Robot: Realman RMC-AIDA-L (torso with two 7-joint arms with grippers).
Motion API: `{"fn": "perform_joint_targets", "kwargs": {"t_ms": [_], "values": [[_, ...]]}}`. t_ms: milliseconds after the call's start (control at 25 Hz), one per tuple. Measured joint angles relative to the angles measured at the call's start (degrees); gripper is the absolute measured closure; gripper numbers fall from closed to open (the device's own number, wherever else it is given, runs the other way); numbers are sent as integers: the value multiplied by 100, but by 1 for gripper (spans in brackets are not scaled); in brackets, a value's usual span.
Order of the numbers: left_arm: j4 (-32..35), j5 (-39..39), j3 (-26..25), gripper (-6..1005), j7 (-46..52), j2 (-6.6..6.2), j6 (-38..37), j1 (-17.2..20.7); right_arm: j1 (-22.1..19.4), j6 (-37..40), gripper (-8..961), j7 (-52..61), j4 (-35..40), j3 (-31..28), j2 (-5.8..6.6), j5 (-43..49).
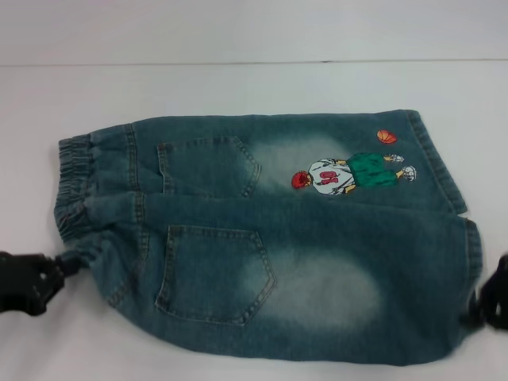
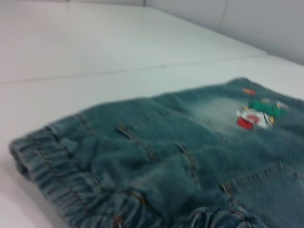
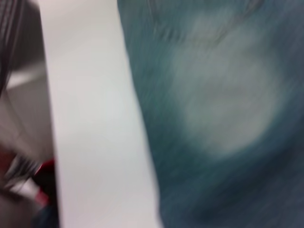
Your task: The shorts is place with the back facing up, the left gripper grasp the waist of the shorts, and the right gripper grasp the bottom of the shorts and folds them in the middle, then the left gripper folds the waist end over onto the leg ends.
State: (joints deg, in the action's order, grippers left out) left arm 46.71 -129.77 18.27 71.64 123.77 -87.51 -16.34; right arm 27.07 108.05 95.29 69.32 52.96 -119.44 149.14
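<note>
Head view, left to right for you: left hand [image 1: 59, 270] sits at the near-left, its tip touching the near corner of the waist [image 1: 75, 190]; it's pinching the band. The shorts [image 1: 270, 246] lie flat on the white tabletop [image 1: 238, 87], back pockets up, waist left, leg ends [image 1: 464, 238] right. Embroidered player [image 1: 349, 173] is on the far leg. Right hand [image 1: 494, 305] is at the near-right hem; it's pinching the cloth.

Left gripper [image 1: 63, 266]: black skeletal claw, small screws. Right gripper [image 1: 486, 305]: black.
</note>
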Motion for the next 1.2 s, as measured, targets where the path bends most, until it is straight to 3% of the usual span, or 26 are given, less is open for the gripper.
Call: {"fn": "perform_joint_targets", "kwargs": {"t_ms": [160, 400, 680, 1200], "values": [[267, 179, -8, 947, 389, -3, -48, -1, 58, 27, 925, -535, 137, -1027, 68, -438], [494, 498, 12, 948, 750, 14, -139, -16, 43, -666, 926, -637, 143, -1636, -4, -1069], [696, 805, 0, 948, 1256, 16, -18, -123, -5, -1250, 927, -383, 121, -1866, -22, -1925], [347, 899, 195, 948, 1728, 31, 1174, -659, 263, -3717, 929, -47, -1016, -1399, -30, -2235]]}}
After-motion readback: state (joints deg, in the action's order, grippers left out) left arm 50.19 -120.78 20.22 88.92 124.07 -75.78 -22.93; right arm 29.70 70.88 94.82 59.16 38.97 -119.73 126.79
